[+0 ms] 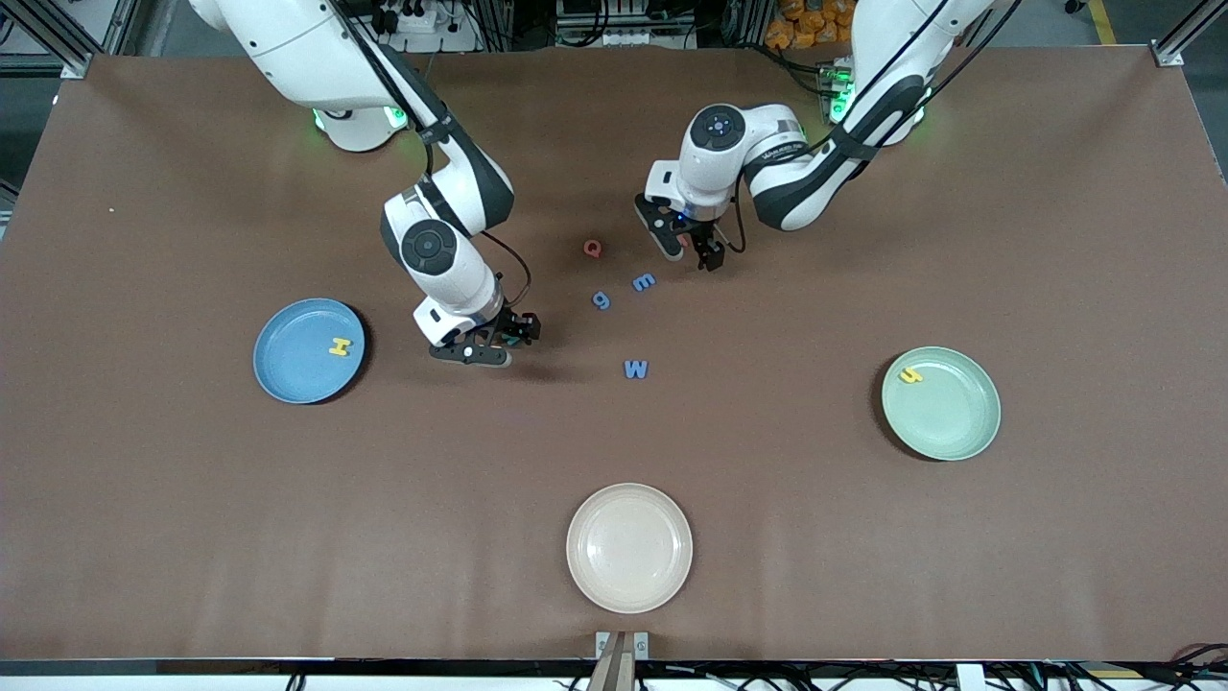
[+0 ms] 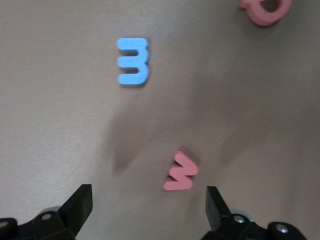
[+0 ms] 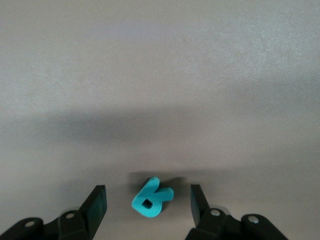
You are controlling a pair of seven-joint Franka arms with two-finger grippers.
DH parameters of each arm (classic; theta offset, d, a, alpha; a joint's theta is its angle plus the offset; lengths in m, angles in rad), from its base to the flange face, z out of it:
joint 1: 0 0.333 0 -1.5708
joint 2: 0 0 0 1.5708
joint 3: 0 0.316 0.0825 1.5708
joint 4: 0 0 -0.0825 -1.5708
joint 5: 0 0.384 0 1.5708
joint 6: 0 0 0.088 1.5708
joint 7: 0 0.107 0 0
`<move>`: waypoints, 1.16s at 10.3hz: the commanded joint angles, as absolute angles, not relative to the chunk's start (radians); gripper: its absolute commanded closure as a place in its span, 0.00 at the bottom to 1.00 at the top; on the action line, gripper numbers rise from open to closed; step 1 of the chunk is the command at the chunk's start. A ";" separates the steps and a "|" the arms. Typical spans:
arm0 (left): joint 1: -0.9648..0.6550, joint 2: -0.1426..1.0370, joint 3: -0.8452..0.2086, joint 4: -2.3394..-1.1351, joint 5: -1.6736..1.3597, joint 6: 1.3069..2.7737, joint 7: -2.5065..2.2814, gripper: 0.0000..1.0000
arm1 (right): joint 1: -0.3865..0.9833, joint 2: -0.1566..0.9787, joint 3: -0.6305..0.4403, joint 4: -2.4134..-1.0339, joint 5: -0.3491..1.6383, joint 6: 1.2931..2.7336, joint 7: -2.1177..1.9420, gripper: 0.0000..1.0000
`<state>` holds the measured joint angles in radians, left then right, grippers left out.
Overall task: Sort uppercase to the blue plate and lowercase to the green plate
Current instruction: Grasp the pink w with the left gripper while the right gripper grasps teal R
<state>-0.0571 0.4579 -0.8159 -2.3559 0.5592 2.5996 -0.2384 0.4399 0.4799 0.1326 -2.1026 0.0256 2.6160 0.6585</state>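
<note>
Brown table [image 1: 192, 537] — metal frame [image 1: 58, 38] around.

Teal R [image 3: 151, 198], red w [image 2: 181, 173], blue m [image 2: 133, 61], brown table [image 1: 863, 537].

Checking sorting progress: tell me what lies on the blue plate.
On the blue plate lies one yellow H, flat, near the rim toward the right gripper. Nothing covers the plate, so no other letter is on it.

A beige plate [image 1: 629, 548] sits on the brown table [image 1: 192, 537], close to the edge nearest the front camera.
</note>
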 commanded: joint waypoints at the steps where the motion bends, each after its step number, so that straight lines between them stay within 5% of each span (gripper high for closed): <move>1: -0.078 0.439 -0.833 -2.375 0.594 2.614 -0.279 0.00 | 0.440 0.492 0.135 -2.141 -0.008 2.697 0.683 0.28; 6: -0.094 0.485 -0.833 -2.372 0.721 2.614 -0.279 0.05 | 0.440 0.497 0.137 -2.140 -0.009 2.688 0.680 0.43; 12: -0.112 0.531 -0.830 -2.362 0.799 2.614 -0.279 0.18 | 0.440 0.509 0.135 -2.141 -0.032 2.686 0.678 0.50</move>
<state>-0.1042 0.5134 -0.8302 -2.3669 0.7407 2.6000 -0.2500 0.4398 0.4983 0.1314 -2.1339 -0.0072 2.6759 0.6585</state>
